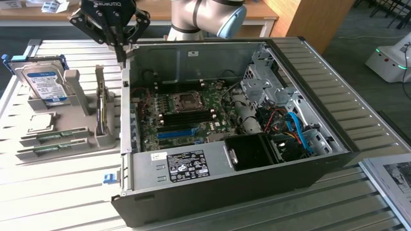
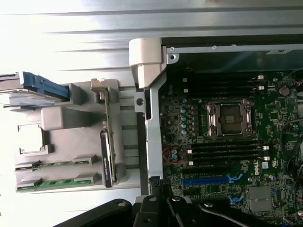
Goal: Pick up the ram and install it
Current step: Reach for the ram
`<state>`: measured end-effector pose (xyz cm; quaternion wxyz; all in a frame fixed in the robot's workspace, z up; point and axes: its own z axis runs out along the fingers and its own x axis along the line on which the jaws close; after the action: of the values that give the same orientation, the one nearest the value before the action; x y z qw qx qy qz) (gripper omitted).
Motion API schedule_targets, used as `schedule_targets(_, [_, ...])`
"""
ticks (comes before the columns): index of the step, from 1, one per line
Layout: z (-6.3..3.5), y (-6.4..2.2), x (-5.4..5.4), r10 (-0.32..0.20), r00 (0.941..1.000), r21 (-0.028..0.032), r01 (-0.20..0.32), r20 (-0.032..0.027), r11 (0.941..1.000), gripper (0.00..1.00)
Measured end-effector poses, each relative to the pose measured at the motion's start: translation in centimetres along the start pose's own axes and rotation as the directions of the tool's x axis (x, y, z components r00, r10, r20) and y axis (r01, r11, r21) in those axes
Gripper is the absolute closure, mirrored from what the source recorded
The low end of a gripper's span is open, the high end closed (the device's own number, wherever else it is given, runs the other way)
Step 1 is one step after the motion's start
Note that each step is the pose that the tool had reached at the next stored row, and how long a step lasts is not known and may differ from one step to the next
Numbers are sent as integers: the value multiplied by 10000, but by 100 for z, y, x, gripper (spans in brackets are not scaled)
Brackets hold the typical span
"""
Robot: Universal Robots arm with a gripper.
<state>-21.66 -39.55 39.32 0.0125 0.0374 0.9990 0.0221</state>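
Two green ram sticks [image 1: 55, 136] [image 2: 52, 164] lie flat, side by side, in slots of a grey holder [image 1: 80, 144] on the exterior view's left, beside the open computer case. My gripper [image 1: 121, 57] hangs high above the case's left wall [image 1: 128, 96], between the holder and the motherboard [image 1: 183, 113]. Its fingers are shut, with nothing visible between them. In the wrist view the gripper [image 2: 156, 185] points down at that same wall [image 2: 154, 123]. The motherboard's dark memory slots [image 1: 186, 117] [image 2: 225, 153] flank the processor socket [image 1: 187, 100].
The holder also carries a blue-labelled hard drive [image 1: 45, 84], a square silver processor chip [image 1: 40, 122] and a card standing on edge [image 1: 101, 103]. Inside the case are a drive cage [image 1: 263, 82], cables [image 1: 295, 130] and a grey power supply [image 1: 253, 151].
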Motion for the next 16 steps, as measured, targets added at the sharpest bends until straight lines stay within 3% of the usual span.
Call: schedule_targets(16, [-5, -3, 340, 1, 10000, 0, -1, 0, 10000, 90])
